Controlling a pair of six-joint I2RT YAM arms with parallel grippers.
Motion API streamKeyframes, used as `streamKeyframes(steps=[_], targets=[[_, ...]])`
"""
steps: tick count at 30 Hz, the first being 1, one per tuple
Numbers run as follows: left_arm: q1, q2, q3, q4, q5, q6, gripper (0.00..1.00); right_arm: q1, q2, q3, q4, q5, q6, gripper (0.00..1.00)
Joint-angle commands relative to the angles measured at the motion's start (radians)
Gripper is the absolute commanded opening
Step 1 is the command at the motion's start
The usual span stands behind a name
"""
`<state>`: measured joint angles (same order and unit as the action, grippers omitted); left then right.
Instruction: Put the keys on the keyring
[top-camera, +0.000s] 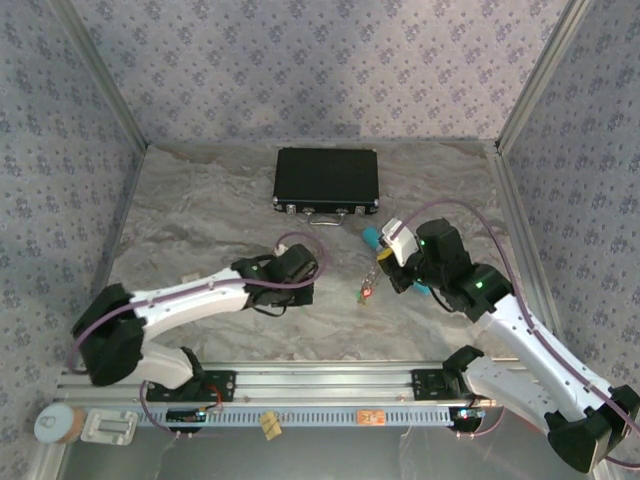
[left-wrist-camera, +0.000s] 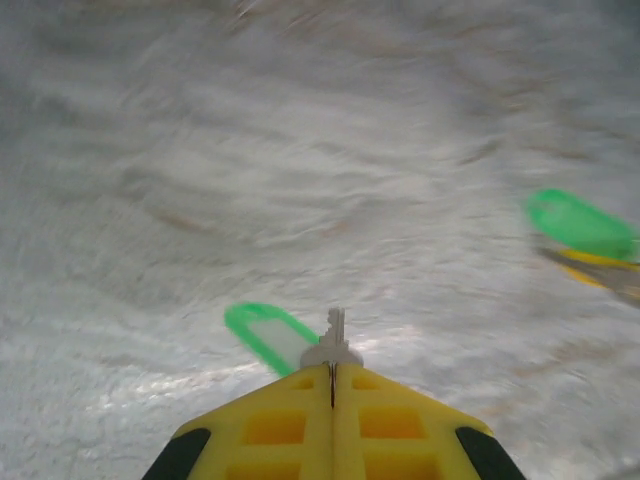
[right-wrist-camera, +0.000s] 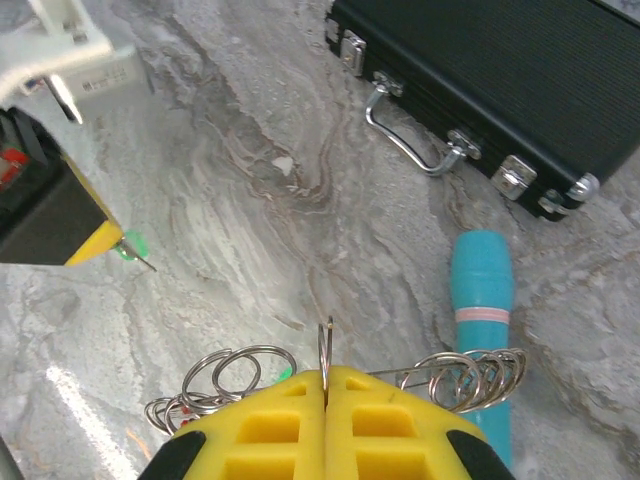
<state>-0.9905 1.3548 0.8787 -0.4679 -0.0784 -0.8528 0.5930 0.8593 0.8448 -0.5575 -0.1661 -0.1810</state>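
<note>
Marbled counter (top-camera: 200, 210), black case (top-camera: 326, 180) at the rear. The right gripper (right-wrist-camera: 325, 385), closed, pinches the keyring (right-wrist-camera: 325, 345) upright. The left gripper (left-wrist-camera: 333, 378), closed, holds a green-headed key (left-wrist-camera: 275, 340) nearby. Threading step. The next move likely calls for aligning the key's hole with the ring's split.

- This is a robot test cell, the sort found in a lab or workshop, not a home.
- Patterned grey-purple walls (top-camera: 320, 70) close it in at 9, 12 and 3 o'clock.
- Bare metal posts (top-camera: 100, 75) stand in the corners at 10 and 2 o'clock.
- The table (top-camera: 200, 210) is a marble-look sheet, nearly bare, with a black case (top-camera: 326, 180) at 12 o'clock.
- A slotted aluminium rail (top-camera: 320, 378) runs along the 6 o'clock edge.
- The left arm (top-camera: 190, 298) and the right arm (top-camera: 530, 335) are bolted to that rail.
- Exposed purple cables (top-camera: 455, 204) loop along the arms.
</note>
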Motion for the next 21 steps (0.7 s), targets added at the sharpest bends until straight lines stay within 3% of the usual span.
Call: streamKeyframes(steps=[1,4,9,14,21], targets=[[-0.004,-0.119,-0.022,0.122,0.014,0.387,0.00,0.027,-0.005,-0.016,0.051,-0.076,-0.035,0.00],[0.002,-0.230,-0.049,0.152,0.052,0.632,0.00,0.072,-0.002,-0.024,0.062,-0.118,-0.099,0.00],[0.041,-0.433,-0.182,0.251,0.230,0.973,0.00,0.128,0.020,-0.044,0.095,-0.209,-0.174,0.00],[0.132,-0.563,-0.273,0.332,0.399,1.144,0.00,0.151,0.061,-0.052,0.144,-0.339,-0.194,0.00],[0.141,-0.594,-0.301,0.377,0.449,1.406,0.00,0.166,0.134,-0.044,0.203,-0.464,-0.206,0.00]])
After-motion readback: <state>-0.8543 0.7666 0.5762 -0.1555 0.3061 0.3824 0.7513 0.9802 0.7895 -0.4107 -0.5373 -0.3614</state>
